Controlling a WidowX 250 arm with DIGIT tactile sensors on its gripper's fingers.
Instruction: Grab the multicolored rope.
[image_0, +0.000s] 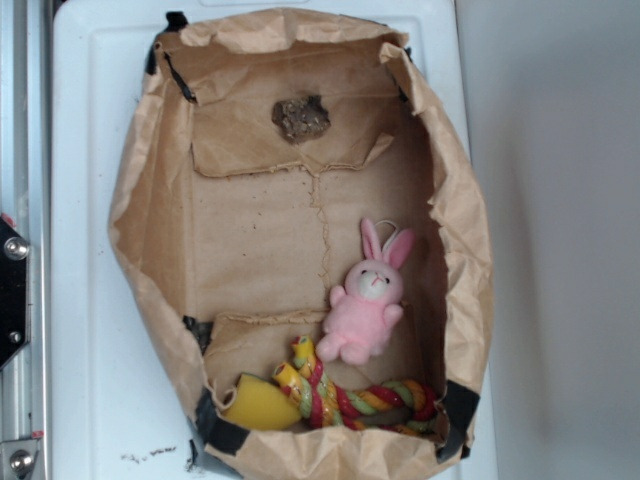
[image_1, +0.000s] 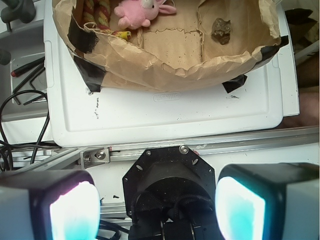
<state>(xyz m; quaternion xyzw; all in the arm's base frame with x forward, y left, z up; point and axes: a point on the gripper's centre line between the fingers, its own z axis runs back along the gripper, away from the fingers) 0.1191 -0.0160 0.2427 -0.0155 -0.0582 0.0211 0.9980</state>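
Over on the left of the exterior view there's a metal rail (image_0: 18, 300) with bolts, running down beside the white tray (image_0: 85, 250), and on that tray sits the open paper bag (image_0: 140, 200), brown and crumpled, black tape at its corners. Inside the bag, at the near end, a yellow block (image_0: 262, 405) leans in the corner, and touching it on the right is the rope (image_0: 345, 398) — red, yellow and green strands, one knotted end poking up, the rest curling along the bag's bottom wall toward the right corner. Just above it, resting against the rope, is the pink bunny (image_0: 365, 305), ears up. Up at the far end a dark, rough lump (image_0: 300, 118) lies alone, well apart from the toys. Now the wrist view: tools and black cables (image_1: 22, 105) on the far left, the bag at the top of the picture with the rope tucked in its left corner next to the bunny, the lump to the right. And at the bottom edge, the fingers (image_1: 70, 210) — spread wide, one at each side of the frame, nothing between them, gripper (image_1: 157, 212) parked outside the bag, well away from the rope.
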